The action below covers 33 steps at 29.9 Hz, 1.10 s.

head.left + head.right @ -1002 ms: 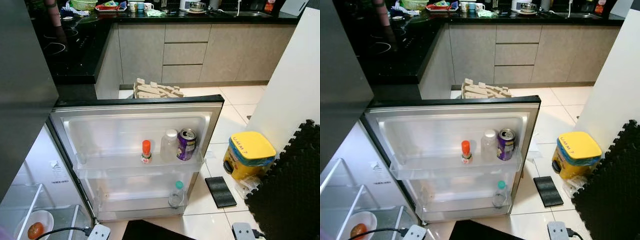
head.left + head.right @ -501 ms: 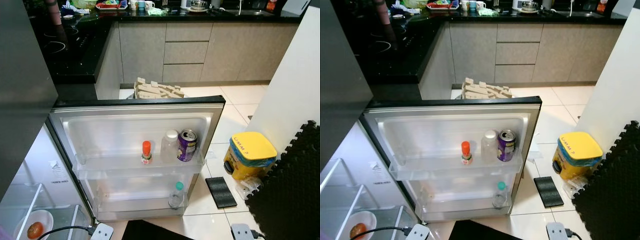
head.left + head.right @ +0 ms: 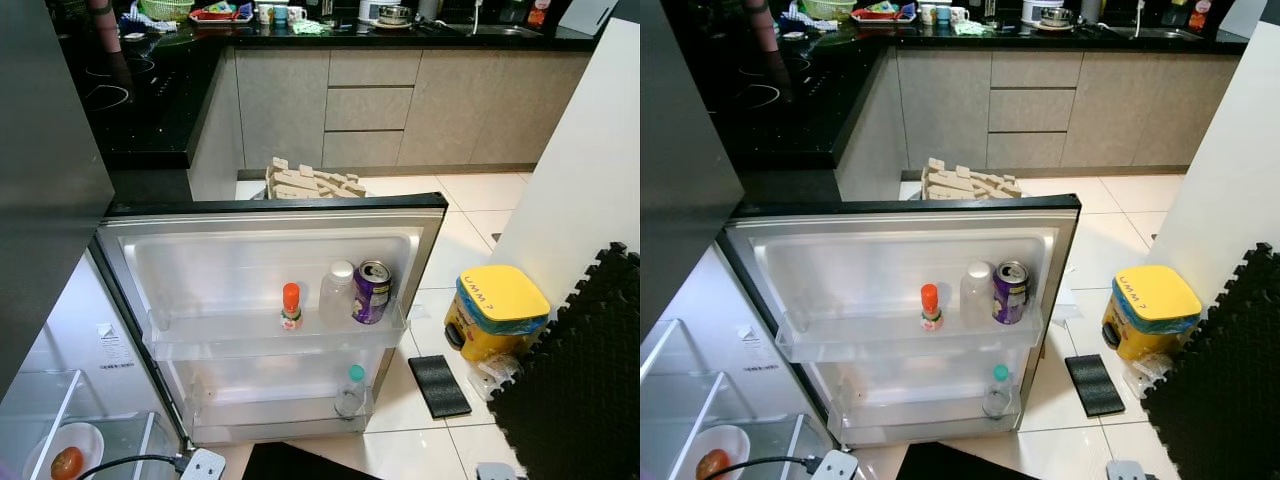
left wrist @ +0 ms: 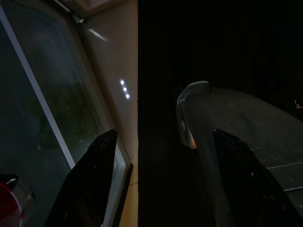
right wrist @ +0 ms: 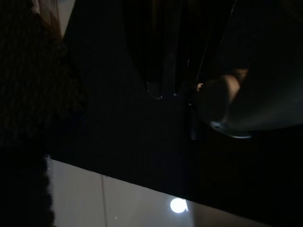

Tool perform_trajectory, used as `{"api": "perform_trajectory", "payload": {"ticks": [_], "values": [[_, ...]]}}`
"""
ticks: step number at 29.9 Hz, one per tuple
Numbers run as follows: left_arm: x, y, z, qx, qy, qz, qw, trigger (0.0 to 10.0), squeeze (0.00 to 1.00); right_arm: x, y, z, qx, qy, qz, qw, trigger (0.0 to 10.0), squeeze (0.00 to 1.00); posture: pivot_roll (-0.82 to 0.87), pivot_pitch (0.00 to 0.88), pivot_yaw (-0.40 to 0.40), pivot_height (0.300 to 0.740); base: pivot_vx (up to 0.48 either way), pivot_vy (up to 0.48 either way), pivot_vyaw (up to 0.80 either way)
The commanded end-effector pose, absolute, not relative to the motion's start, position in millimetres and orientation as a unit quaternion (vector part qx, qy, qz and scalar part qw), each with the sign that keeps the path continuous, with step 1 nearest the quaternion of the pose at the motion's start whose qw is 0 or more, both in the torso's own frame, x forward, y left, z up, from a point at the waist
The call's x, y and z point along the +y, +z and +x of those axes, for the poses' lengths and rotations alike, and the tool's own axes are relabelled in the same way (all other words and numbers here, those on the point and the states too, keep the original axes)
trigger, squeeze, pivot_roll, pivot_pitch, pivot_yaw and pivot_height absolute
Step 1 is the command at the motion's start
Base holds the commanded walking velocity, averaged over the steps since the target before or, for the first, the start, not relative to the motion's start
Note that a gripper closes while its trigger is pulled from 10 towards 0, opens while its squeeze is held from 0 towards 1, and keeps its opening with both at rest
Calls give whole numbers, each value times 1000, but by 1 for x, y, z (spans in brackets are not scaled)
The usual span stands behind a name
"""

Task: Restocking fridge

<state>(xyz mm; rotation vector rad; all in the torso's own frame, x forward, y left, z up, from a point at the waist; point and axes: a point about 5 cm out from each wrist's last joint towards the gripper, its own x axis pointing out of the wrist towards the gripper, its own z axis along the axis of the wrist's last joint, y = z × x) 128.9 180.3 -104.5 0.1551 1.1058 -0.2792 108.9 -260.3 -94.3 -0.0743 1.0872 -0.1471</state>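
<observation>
**Fridge door open, shelves part stocked**

The fridge door [image 3: 270, 230] stands swung wide, its inner side facing the camera, top edge dark; behind it run grey cabinets [image 3: 400, 105] under a black counter [image 3: 150, 110]; a white wall [image 3: 590, 180] rises at the right, with a black foam mat [image 3: 580, 380] on the tiled floor [image 3: 470, 190] below it; the fridge body [image 3: 40, 180] fills the left edge, and near the bottom left corner a glass shelf [image 3: 120, 435] carries a white bowl [image 3: 60, 450] with a red fruit [image 3: 67, 462] in it.

A stack of beige blocks [image 3: 310, 182] sits on the floor just beyond the door's top edge; a yellow bin [image 3: 495, 310] stands on the floor right of the door, a small black pad [image 3: 439, 385] beside it.

On the door's upper shelf [image 3: 200, 335], toward its right end, stand a clear bottle [image 3: 339, 293] with a white cap and a purple can [image 3: 372, 291], touching or nearly so; a small orange-capped bottle [image 3: 291, 305] stands apart to their left, near the shelf's middle; on the lower shelf [image 3: 250, 410], at its right end, stands a green-capped bottle [image 3: 351, 390].

The left gripper [image 4: 158, 137] hangs in shade beside a glass pane, fingers spread wide with nothing between them; the right gripper [image 5: 161, 92] hangs in deep dark above a pale floor strip, and whether it is released or clenched I cannot tell.
</observation>
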Motion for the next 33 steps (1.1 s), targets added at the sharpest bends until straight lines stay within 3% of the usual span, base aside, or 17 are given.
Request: {"api": "perform_trajectory", "payload": {"ticks": [1, 12, 33], "values": [[173, -108, 120, 540, -145, 68, 826, 10000, 0, -262, -95, 105, 521, -78, -28, 850, 10000, 0, 34, 0, -38, 740, 0, 0, 0], [165, -109, 118, 540, -154, 62, 825, 10000, 0, -278, -93, 91, 538, -93, -31, 837, 10000, 0, 35, 0, -44, 740, 0, 0, 0], [166, -109, 118, 540, -153, 63, 825, 10000, 0, -281, -94, 84, 546, -97, -31, 832, 10000, 0, 36, 0, -50, 740, 0, 0, 0]]}}
